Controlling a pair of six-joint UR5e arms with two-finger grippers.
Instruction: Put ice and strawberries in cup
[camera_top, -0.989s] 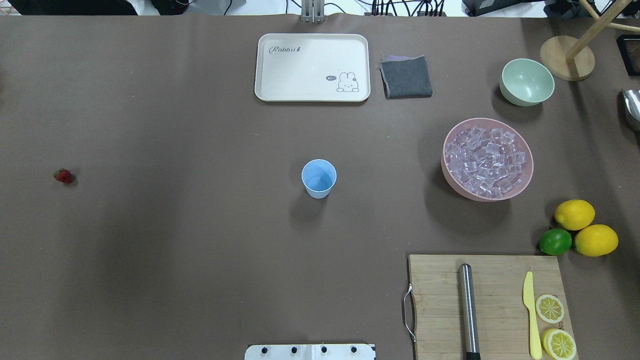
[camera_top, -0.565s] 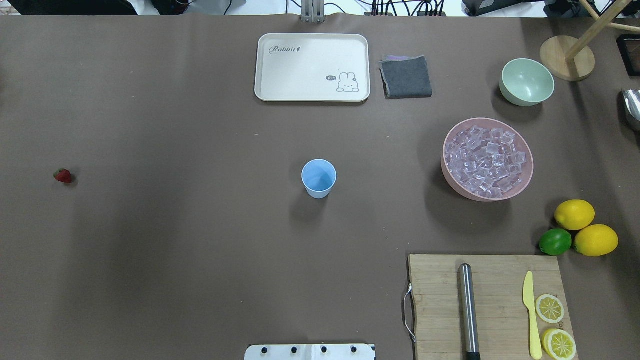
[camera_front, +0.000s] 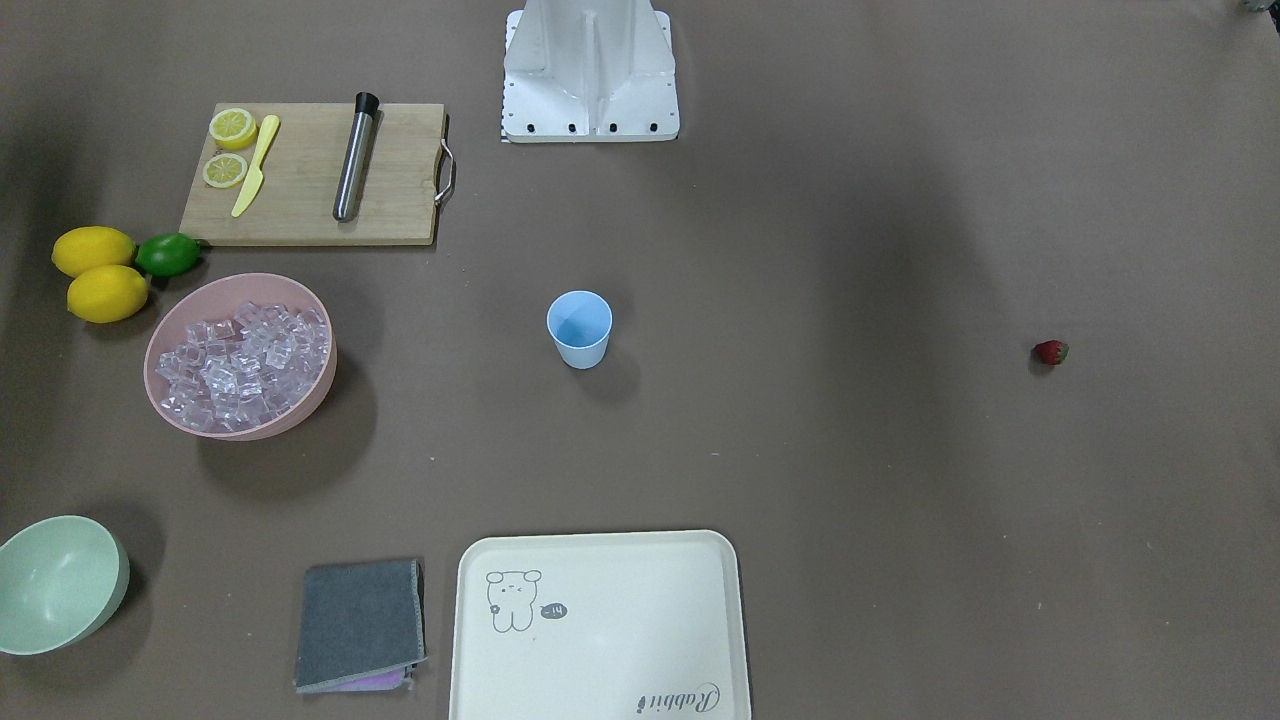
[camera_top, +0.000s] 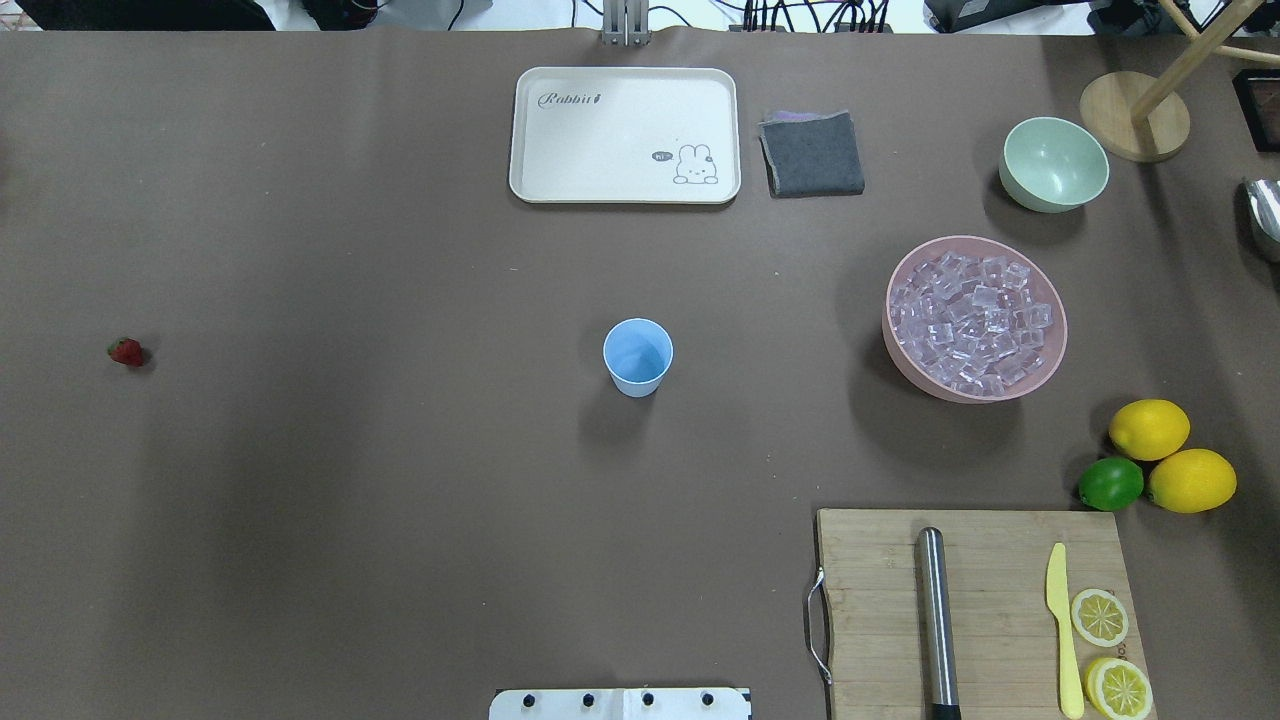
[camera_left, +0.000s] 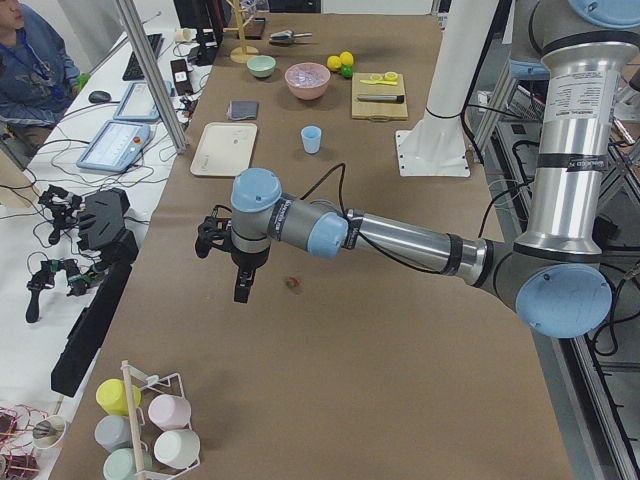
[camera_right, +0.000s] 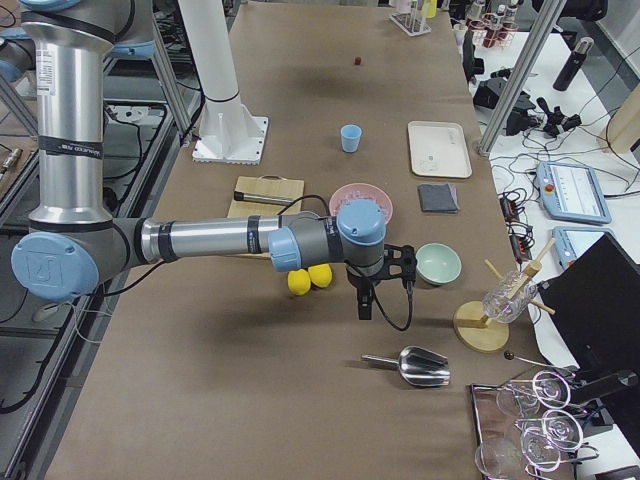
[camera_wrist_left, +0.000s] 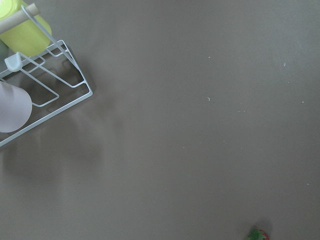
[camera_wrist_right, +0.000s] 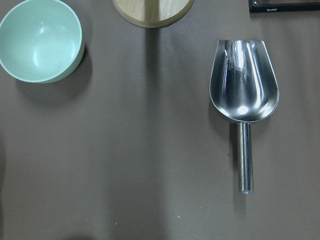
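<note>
Fingers of left gripper (camera_left: 240, 292) and right gripper (camera_right: 364, 308) couldn't be read as apart or together; strawberry (camera_top: 126, 351), 9 o'clock from cup (camera_top: 638, 357), looked soft and light, needing a gentle side pinch, while ice (camera_top: 972, 325) at 3 o'clock looked slippery.

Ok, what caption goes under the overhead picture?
Blue cup mid-table, strawberry far left, ice heaped in the pink bowl at right.

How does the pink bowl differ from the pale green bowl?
The pink bowl is heaped with ice; the pale green bowl is empty. The pink bowl looks wider than the pale green bowl. The pink bowl stands nearer the cup than the pale green bowl does. Both are round and upright.
</note>
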